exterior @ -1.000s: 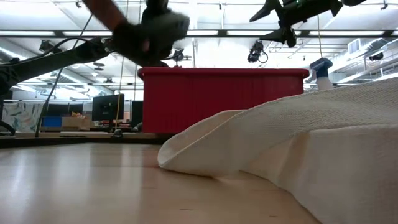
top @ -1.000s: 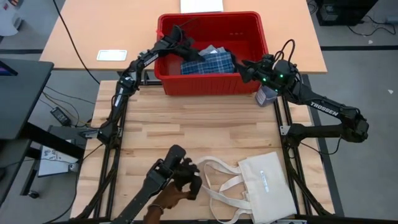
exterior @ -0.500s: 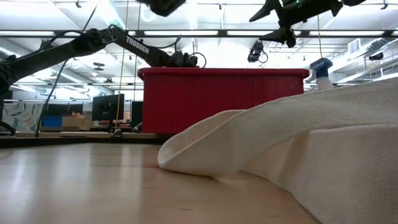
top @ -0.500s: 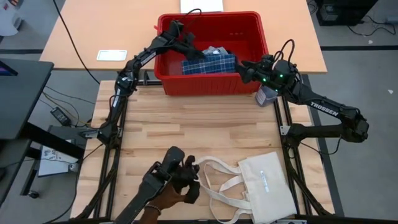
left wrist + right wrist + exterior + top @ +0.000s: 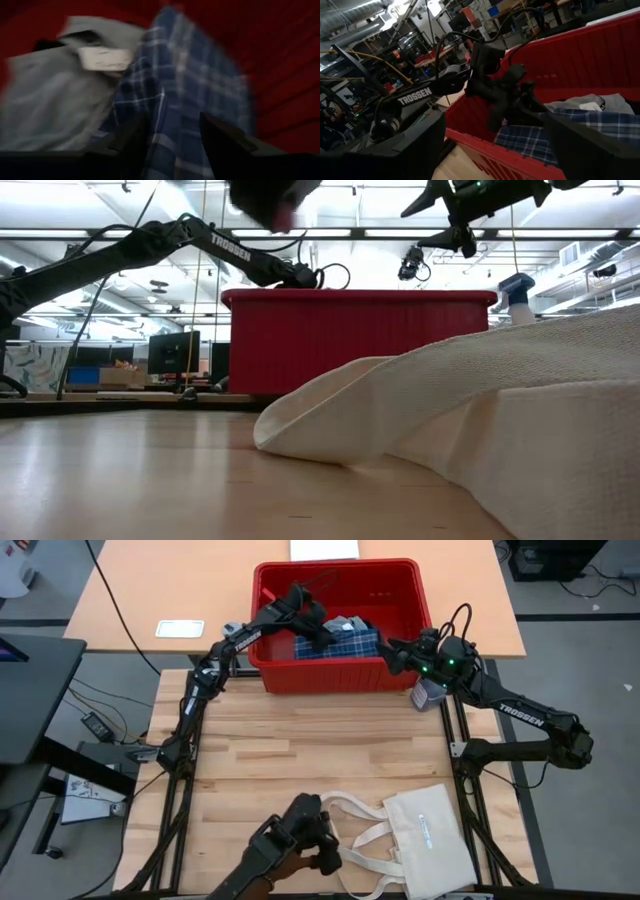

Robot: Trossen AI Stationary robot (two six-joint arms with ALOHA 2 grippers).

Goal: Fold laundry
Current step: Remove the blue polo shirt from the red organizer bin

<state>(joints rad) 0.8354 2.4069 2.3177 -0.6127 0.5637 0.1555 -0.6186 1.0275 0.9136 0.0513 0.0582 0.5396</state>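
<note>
The laundry lies in a red bin [image 5: 340, 678] at the table's far edge. A blue-white plaid piece [image 5: 348, 642] is on top, and a light blue-grey piece [image 5: 45, 95] with a white label lies beside it. My left gripper [image 5: 318, 630] reaches into the bin, tipped downward. Its fingers stand apart with a raised ridge of the plaid piece [image 5: 172, 100] between them. My right gripper [image 5: 388, 650] hangs open and level over the bin's right rim, holding nothing [image 5: 492, 150]. In the low view the bin's wall hides the laundry. My left gripper has one finger [image 5: 131, 142] on each side of the plaid ridge. The view is blurred, and I cannot tell whether the fingers touch the cloth.
A cream tote bag [image 5: 428, 838] lies at the near right with its handles [image 5: 360, 825] spread leftward. A person's hand with a dark object [image 5: 300, 845] is at the near edge beside those handles. A spray bottle [image 5: 430, 695] stands at the bin's right corner. Bare wood lies mid-table.
My left gripper has shifted slightly inside the bin, at the plaid piece, and has rolled about its own line. The person's hand at the near edge has moved right, toward the tote's handles.
</note>
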